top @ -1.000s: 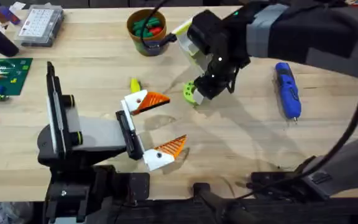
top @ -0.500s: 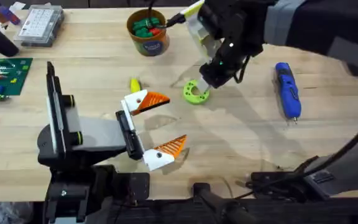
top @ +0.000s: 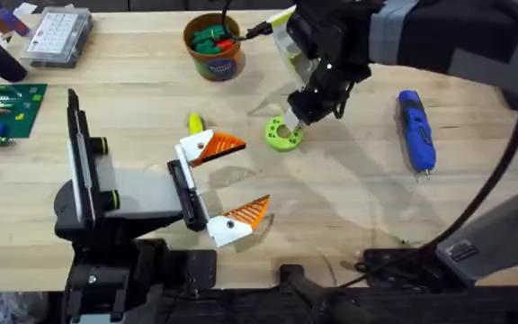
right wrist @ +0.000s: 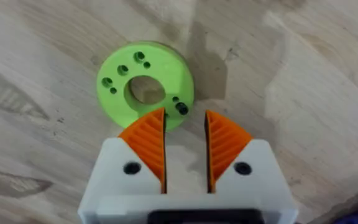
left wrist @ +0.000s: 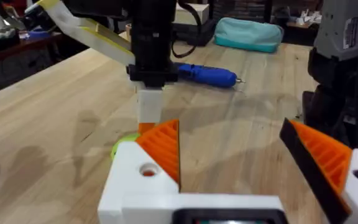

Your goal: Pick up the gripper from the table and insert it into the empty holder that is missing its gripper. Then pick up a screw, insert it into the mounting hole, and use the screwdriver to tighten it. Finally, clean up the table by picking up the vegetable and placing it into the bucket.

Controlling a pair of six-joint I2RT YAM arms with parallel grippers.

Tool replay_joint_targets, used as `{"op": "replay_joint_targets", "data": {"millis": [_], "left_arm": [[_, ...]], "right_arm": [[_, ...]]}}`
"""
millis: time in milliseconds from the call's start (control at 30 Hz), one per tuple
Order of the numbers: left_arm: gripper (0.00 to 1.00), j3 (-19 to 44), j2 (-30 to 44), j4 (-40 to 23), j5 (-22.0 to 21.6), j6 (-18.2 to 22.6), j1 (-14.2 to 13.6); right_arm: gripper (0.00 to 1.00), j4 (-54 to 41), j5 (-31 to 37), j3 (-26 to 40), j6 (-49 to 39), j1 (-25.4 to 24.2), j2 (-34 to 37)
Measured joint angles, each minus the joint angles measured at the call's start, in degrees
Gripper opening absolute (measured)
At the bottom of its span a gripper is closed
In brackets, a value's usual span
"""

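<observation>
A green disc with a centre hole and several small holes lies flat on the table. My right gripper hangs just above its far right side. In the right wrist view its orange pads stand a narrow gap apart, with nothing between them and the disc just ahead. My left gripper rests wide open near the table's middle. The blue screwdriver lies to the right. The orange-brown bucket at the back holds green and red pieces. A small yellow vegetable-like piece lies left of the disc.
A clear compartment box stands at the back left, and a green circuit board lies at the left edge. In the left wrist view, a teal bag sits on the table's far end. Bare wood stretches between the disc and the screwdriver.
My right gripper has shifted a little sideways, still just above the green disc. The disc still lies on the table. The left arm has not moved.
</observation>
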Motion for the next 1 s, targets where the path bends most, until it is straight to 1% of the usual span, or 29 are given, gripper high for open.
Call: {"op": "replay_joint_targets", "data": {"millis": [367, 1000], "left_arm": [[0.988, 0.0, 0.0, 0.0, 0.0, 0.0, 0.0], [0.988, 0.0, 0.0, 0.0, 0.0, 0.0, 0.0]], "right_arm": [[0.315, 1.5, 0.0, 0.0, 0.4, -0.1, 0.8], [0.315, 1.5, 0.0, 0.0, 3.0, -0.1, 1.5]]}}
